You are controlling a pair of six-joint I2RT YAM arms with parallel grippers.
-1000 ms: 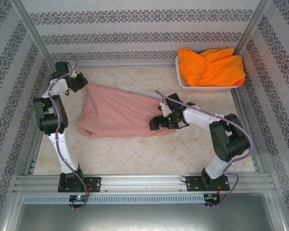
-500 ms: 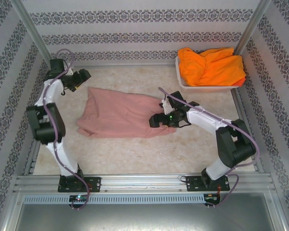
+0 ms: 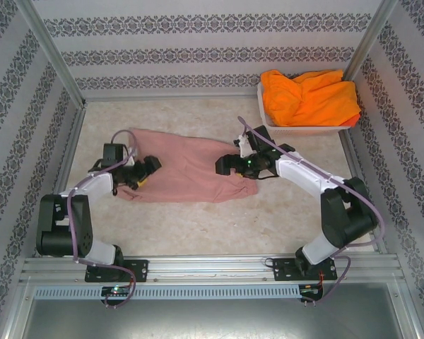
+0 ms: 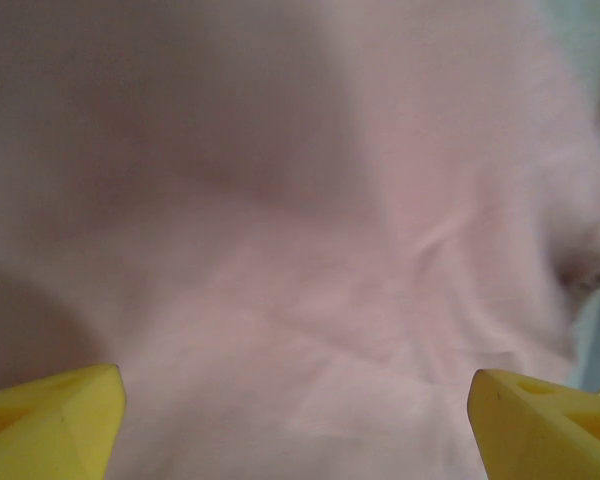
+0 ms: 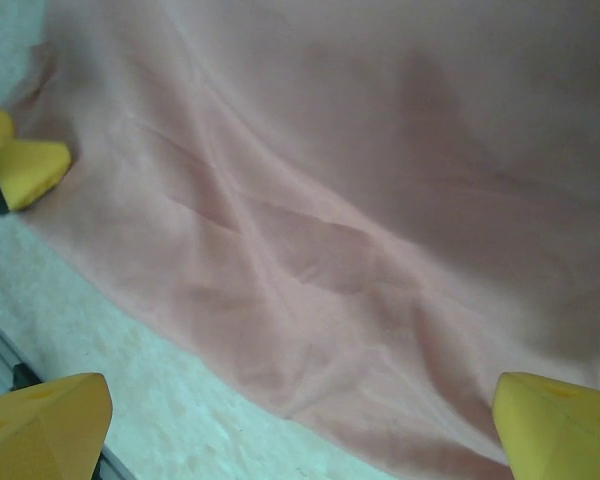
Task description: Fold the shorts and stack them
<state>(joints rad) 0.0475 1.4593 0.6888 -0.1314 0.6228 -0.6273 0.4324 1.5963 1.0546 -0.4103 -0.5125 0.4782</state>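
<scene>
The dusty pink shorts (image 3: 191, 168) lie spread flat in the middle of the table, waistband toward the left. My left gripper (image 3: 148, 171) hovers low over their left part, open, its yellow fingertips (image 4: 45, 422) far apart with only pink cloth (image 4: 310, 250) below. At their right part my right gripper (image 3: 224, 165) is open too, one yellow fingertip (image 5: 560, 428) at each lower corner of the right wrist view above the shorts' near edge (image 5: 310, 300). The bright orange shorts (image 3: 309, 97) are piled in the basket.
The white lattice basket (image 3: 297, 130) stands at the back right corner. Metal frame posts (image 3: 53, 53) and patterned walls close in the table on three sides. Bare marbled tabletop (image 3: 205, 226) runs along the front of the pink shorts.
My left gripper let go of the shorts' back-left corner, opened, and swung forward to their near-left part. That corner dropped flat. The right gripper shifted slightly back and left.
</scene>
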